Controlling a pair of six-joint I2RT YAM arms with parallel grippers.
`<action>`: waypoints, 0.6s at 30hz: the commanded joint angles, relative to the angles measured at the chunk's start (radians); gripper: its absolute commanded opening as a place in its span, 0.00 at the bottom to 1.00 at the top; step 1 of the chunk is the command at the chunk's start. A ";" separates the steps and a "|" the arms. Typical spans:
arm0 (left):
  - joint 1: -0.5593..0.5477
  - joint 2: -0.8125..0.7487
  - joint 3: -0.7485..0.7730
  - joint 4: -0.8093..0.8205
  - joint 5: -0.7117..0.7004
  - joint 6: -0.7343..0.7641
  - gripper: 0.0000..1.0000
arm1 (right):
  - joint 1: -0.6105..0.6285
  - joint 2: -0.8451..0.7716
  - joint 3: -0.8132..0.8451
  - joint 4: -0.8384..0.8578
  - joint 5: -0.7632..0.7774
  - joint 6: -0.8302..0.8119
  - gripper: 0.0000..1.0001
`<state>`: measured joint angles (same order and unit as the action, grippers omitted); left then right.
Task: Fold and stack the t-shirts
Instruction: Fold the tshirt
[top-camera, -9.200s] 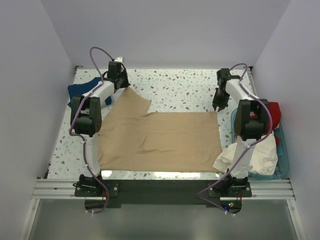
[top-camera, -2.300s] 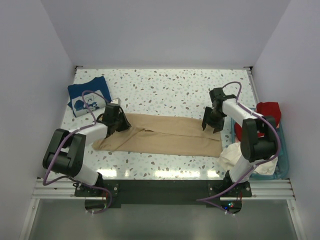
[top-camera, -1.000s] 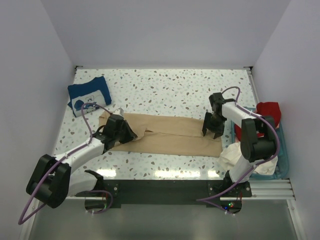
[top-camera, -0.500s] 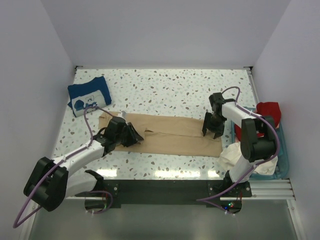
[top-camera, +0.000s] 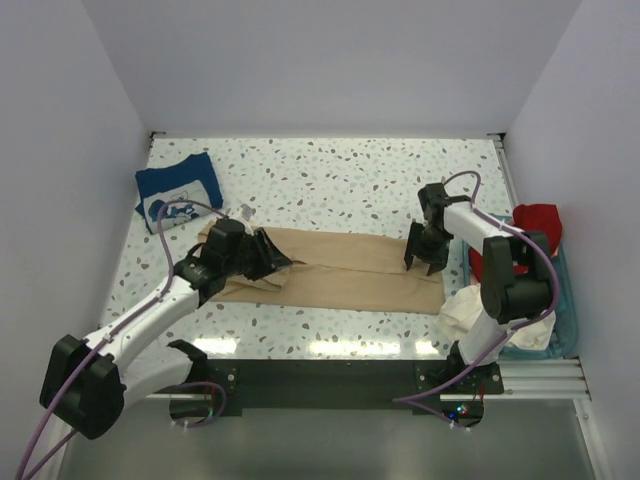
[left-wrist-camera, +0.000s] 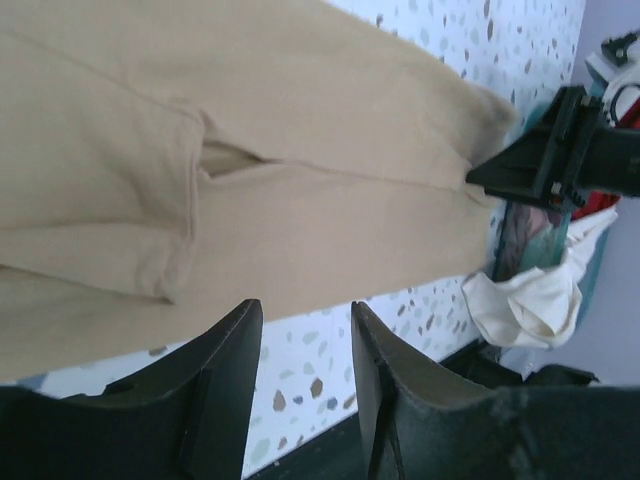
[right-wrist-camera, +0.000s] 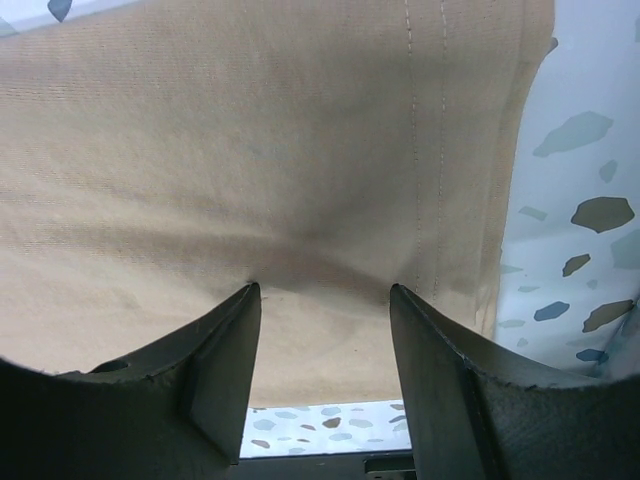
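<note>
Room: you look into a plain pale-walled booth, with the left wall (top-camera: 60, 150), back wall (top-camera: 320, 60) and right wall (top-camera: 590, 120) closing in the table (top-camera: 350, 170) on three sides.
Surface: your tabletop is white with grey and blue speckles, brightly lit. An aluminium rail (top-camera: 320, 375) runs along its near edge under the arm bases.
Far left: the navy t-shirt (top-camera: 178, 190) lies folded near the left wall, white print up, well apart from the other shirts.
Left gripper (top-camera: 268, 258): it hangs over the left end of the tan t-shirt (top-camera: 350, 265). In your left wrist view the left gripper (left-wrist-camera: 305, 310) has its jaws parted with nothing between them, the cloth lying flat below.
Middle: the tan t-shirt (left-wrist-camera: 300, 180) is folded into a long band running left to right across the table, with a sleeve fold showing near its left end.
Right gripper (top-camera: 425, 255): its tips sit down on the right end of the band, near the hem stitching. The right wrist view shows the right gripper (right-wrist-camera: 325, 290) with jaws apart, pressing on the tan t-shirt (right-wrist-camera: 300, 150) without pinching it.
Far right: a teal basket (top-camera: 568, 300) stands at the table's right edge holding the red t-shirt (top-camera: 535, 222). The cream-white t-shirt (top-camera: 510, 310) spills over its near-left side.
</note>
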<state>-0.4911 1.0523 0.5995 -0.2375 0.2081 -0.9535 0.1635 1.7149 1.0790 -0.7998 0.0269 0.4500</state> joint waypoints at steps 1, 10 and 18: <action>0.049 0.035 0.089 -0.069 -0.143 0.131 0.46 | 0.001 0.000 0.038 -0.007 -0.002 -0.008 0.58; 0.148 0.207 0.103 0.020 -0.272 0.294 0.46 | 0.001 -0.020 0.016 -0.004 -0.004 -0.013 0.58; 0.148 0.219 0.053 0.014 -0.291 0.303 0.46 | 0.001 -0.029 -0.001 0.002 -0.004 -0.013 0.58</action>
<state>-0.3489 1.3022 0.6697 -0.2520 -0.0471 -0.6830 0.1635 1.7149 1.0824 -0.7994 0.0269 0.4446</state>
